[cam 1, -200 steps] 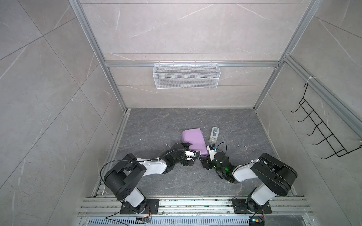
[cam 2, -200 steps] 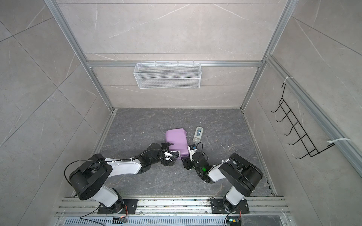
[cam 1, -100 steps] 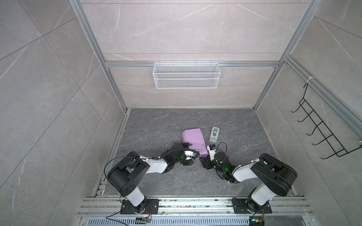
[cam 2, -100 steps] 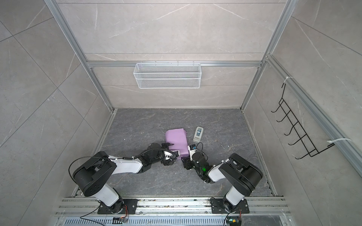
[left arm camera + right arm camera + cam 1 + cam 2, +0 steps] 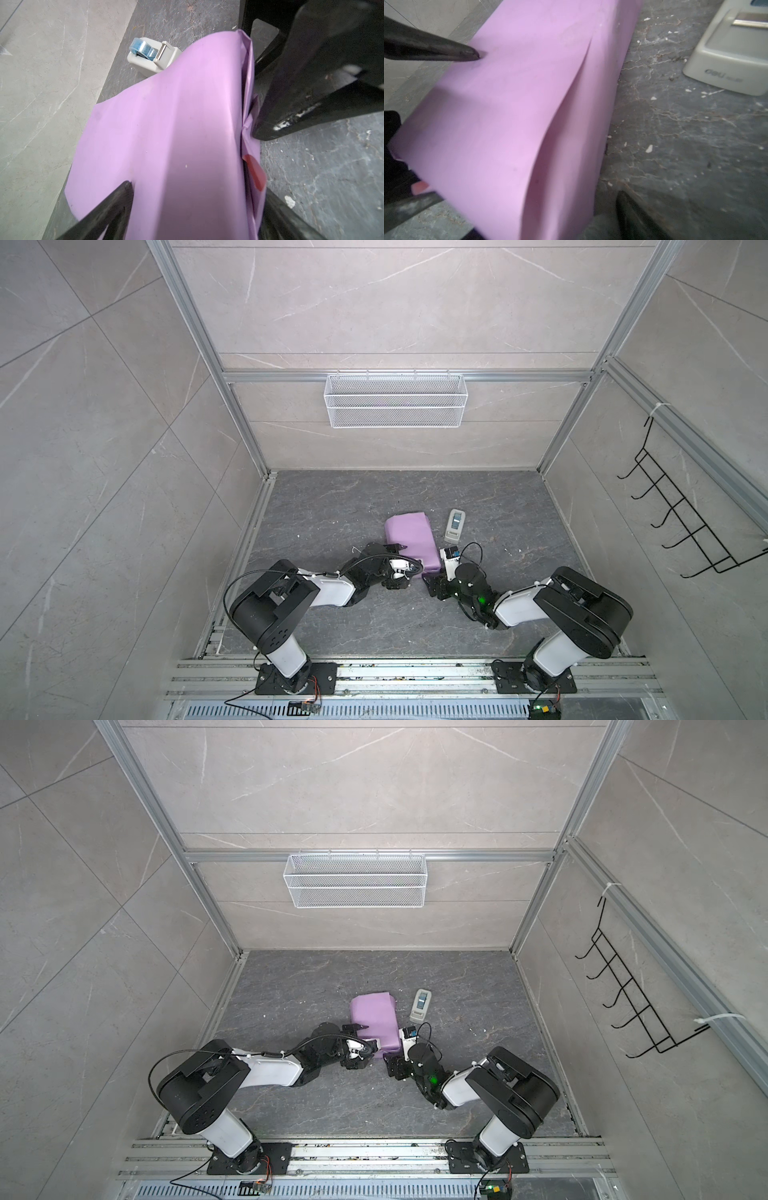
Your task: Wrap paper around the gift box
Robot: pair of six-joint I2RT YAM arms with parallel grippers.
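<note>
"Where was the gift box when you looked?"

"Out of sight. I took it to be inside the paper [image 5: 409,537]. The lilac parcel [image 5: 374,1019] lay mid-worktop [image 5: 332,510], with the tape dispenser [image 5: 454,525] just beside its far right corner. No green showed."

"Had anything moved in that last second?"

"Barely. Parcel and dispenser sat where they had been. Only my left arm had swung its elbow in a little."

"And the grippers?"

"The left gripper [image 5: 197,188] was spread, with one finger [image 5: 112,209] over the paper's top. The other was off the parcel's side, near a red tab [image 5: 254,172]. The right gripper [image 5: 431,584] was spread too, at the near end, pinching nothing."

"Meaning?"

"Nothing was held and the wrap hadn't sprung open, so I judged the long wrap set. The top flap [image 5: 581,72] stood slightly lifted and the near end looked unfolded. I reckoned taping and end folds remained."
</note>
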